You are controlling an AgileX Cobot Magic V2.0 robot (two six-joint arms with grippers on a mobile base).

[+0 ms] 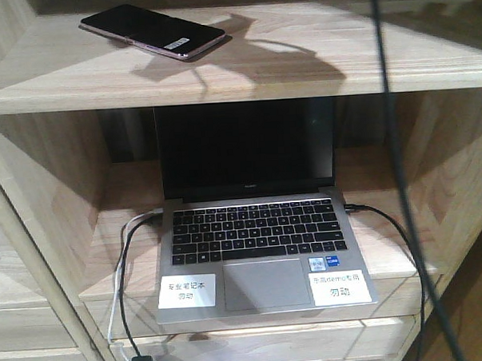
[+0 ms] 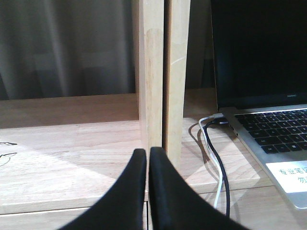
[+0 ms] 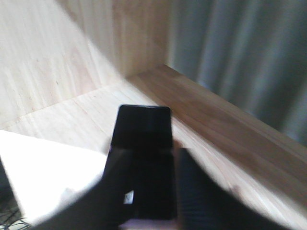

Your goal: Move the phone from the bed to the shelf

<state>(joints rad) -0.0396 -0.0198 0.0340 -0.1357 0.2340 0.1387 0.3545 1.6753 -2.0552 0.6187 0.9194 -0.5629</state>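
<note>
The phone lay flat on the shelf, lengthwise in front of the right arm's empty jaws; the left jaws were clenched empty.

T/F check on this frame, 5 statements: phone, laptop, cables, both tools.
1. The phone lies flat on the upper shelf board. True.
2. The laptop is closed. False: its lid is up, screen dark.
3. The left tool is shut and holds nothing. True.
4. The phone sits on the laptop's keyboard. False: it is on the board above the laptop.
5. The right tool is far from the phone. False: its fingers are drawn back but still near the phone, gripping nothing.
</note>
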